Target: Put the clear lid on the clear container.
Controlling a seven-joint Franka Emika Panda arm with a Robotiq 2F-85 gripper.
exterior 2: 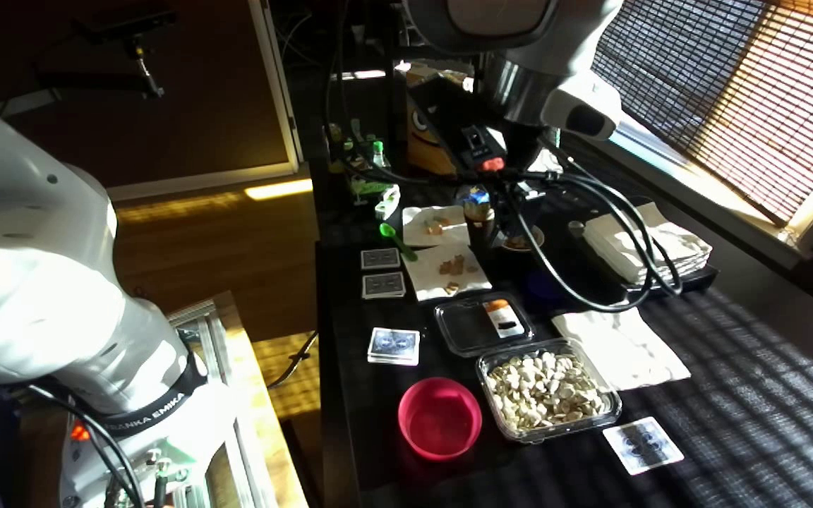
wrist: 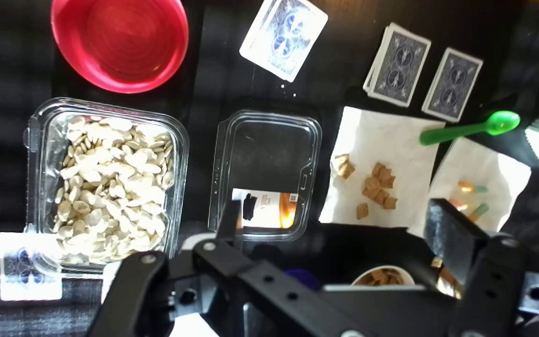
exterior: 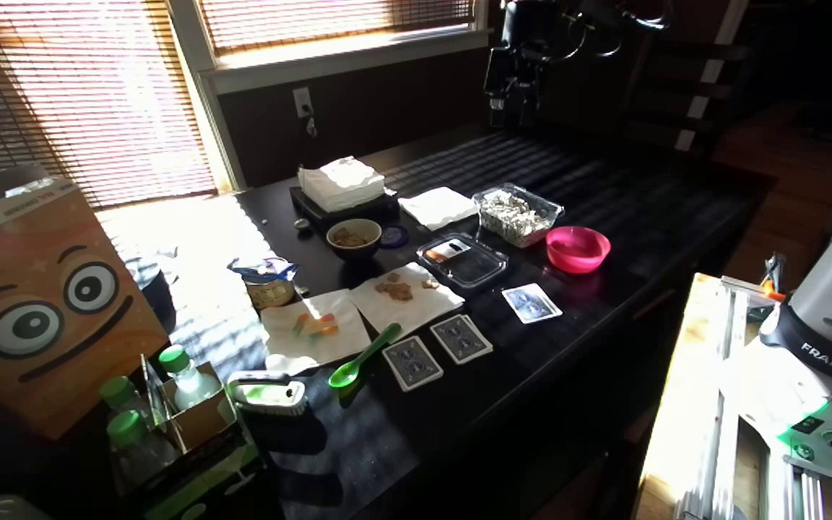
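The clear lid [exterior: 487, 266] lies flat on the dark table, with a white and orange label on it. It also shows in an exterior view [exterior 2: 464, 330] and in the wrist view [wrist: 272, 152]. The clear container [exterior 2: 555, 427] stands beside it, filled with pale seeds; it also shows in an exterior view [exterior: 549, 218] and in the wrist view [wrist: 179, 187]. My gripper [wrist: 339, 227] is open and empty, held above the table. In the wrist view its left finger overlaps the lid's label corner. In an exterior view the gripper [exterior: 513, 108] hangs high.
A pink bowl [exterior 2: 440, 420] stands beside the container. Playing cards [exterior 2: 394, 346], napkins with snacks [exterior 2: 449, 271] and a green spoon [exterior: 365, 359] lie near the lid. A snack bowl [exterior: 353, 238], a purple lid [exterior: 393, 237] and a napkin stack [exterior: 341, 184] stand toward the window.
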